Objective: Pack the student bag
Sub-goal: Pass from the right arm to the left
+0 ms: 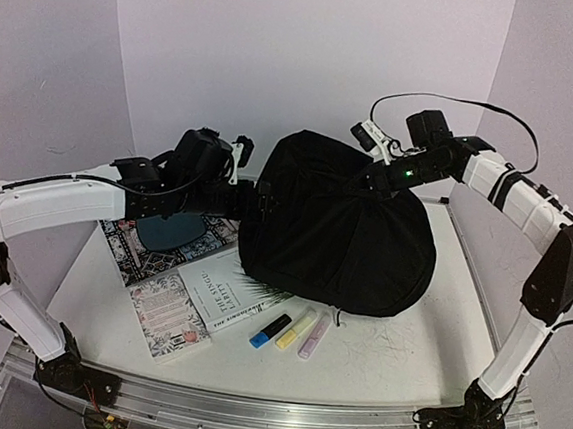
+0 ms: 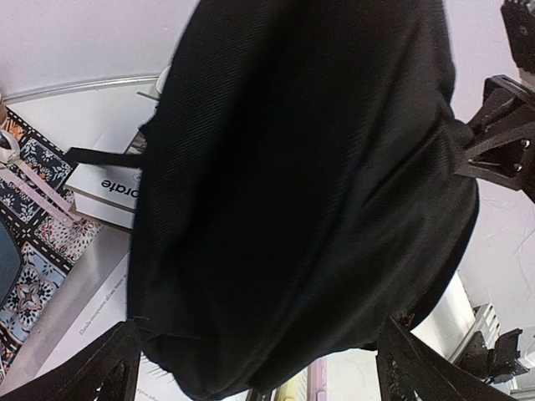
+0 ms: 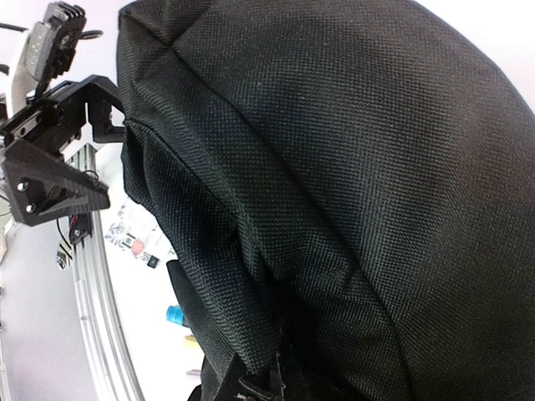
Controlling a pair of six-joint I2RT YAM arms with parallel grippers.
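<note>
The student bag (image 1: pixel 341 224) is a large black fabric backpack that lies bulging in the middle of the table. It fills the left wrist view (image 2: pixel 301 184) and the right wrist view (image 3: pixel 334 184). My left gripper (image 1: pixel 251 197) is open at the bag's left side, with its fingers (image 2: pixel 113 368) spread wide on either side of the bag's bulk. My right gripper (image 1: pixel 375 177) is at the bag's upper right. In the left wrist view it (image 2: pixel 478 152) pinches puckered fabric. Its own fingers are hidden behind fabric in the right wrist view.
A patterned mat with a dark teal plate (image 1: pixel 170 229) lies left of the bag. A white book (image 1: pixel 225 289) and a patterned book (image 1: pixel 167 317) lie in front of it. Blue (image 1: pixel 270 331), yellow (image 1: pixel 297 328) and pink (image 1: pixel 314 335) highlighters lie near the bag's front edge.
</note>
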